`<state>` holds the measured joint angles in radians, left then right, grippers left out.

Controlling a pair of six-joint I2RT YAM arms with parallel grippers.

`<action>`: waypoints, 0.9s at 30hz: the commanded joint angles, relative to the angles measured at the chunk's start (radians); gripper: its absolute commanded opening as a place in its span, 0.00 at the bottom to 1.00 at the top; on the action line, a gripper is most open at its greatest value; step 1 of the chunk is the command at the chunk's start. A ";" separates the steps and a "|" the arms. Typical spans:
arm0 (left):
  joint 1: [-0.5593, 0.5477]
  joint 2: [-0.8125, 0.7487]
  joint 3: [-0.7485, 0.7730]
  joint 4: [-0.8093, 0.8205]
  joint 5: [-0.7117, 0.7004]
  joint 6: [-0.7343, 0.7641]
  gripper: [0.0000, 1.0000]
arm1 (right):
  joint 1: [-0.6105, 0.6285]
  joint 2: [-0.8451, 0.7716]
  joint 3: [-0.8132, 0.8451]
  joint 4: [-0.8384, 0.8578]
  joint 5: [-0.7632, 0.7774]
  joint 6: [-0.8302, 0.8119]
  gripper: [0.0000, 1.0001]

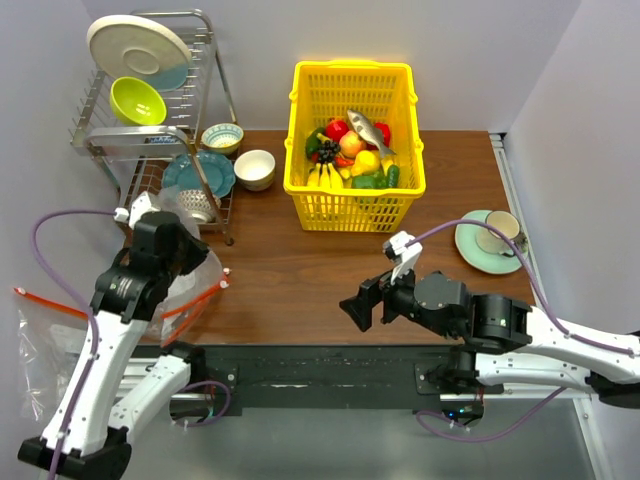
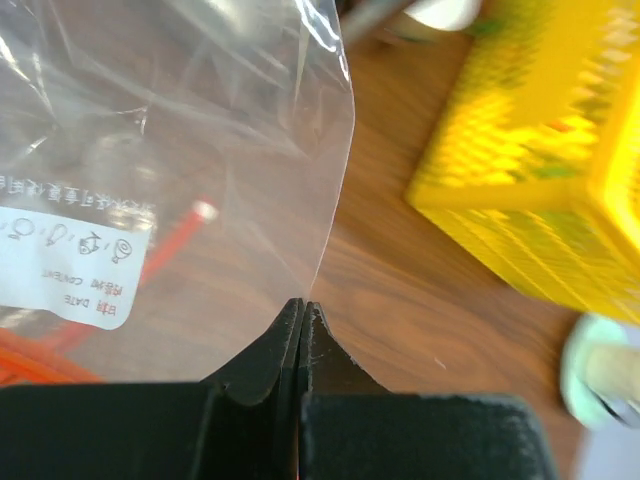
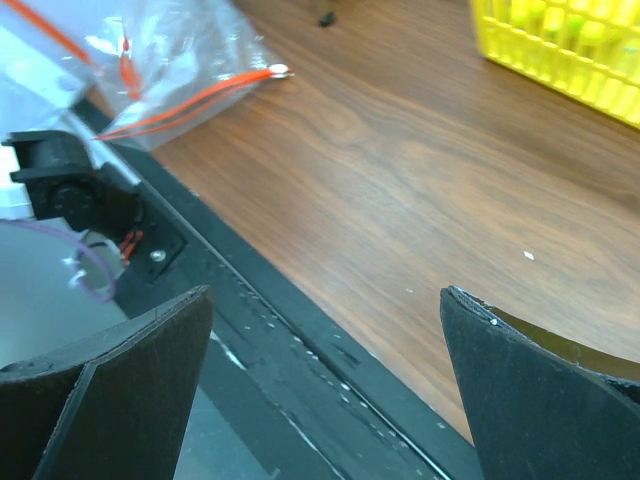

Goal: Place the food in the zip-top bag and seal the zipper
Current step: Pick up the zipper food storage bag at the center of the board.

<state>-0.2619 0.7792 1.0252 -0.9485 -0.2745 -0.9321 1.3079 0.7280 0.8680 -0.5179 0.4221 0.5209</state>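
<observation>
Pinching tight at the left, the left gripper (image 2: 302, 308) has its two black fingers pressed together, and the curved edge of the zip-top bag (image 2: 180, 130) runs right down between their tips, so that's a grip on the clear plastic. Through the film the wrist view picks up a white label (image 2: 70, 265) and the orange-red zipper (image 2: 172, 240) behind it. From above, the bag lies crumpled at the near-left corner of the table (image 1: 290, 270), just in front of the dish rack (image 1: 150, 110) and partly under the left arm, with the zipper ending in a small white slider (image 1: 225, 284) on the wood. More clear plastic with an orange-red strip hangs off past the table's left edge, and I can't tell whether it's the same bag. Over on the right, the right gripper (image 3: 325, 330) hangs above the table's near edge with its jaws spread wide and nothing between them, pointing toward the bag but well apart from it. All the food (image 1: 350, 155) sits piled in the yellow basket (image 1: 300, 130) at the back of the table, banana bunch (image 1: 324, 177) at the near-left of the heap. A cup and saucer (image 1: 495, 235) rests at the far right.
</observation>
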 commanded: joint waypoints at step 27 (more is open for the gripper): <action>0.004 -0.051 -0.036 0.429 0.518 -0.386 0.00 | 0.004 0.275 -0.110 0.726 -0.089 -0.315 0.73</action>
<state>-0.2619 0.7338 0.9703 -0.5831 0.2085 -1.2995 1.3087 1.0153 0.7689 0.0887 0.2806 0.2878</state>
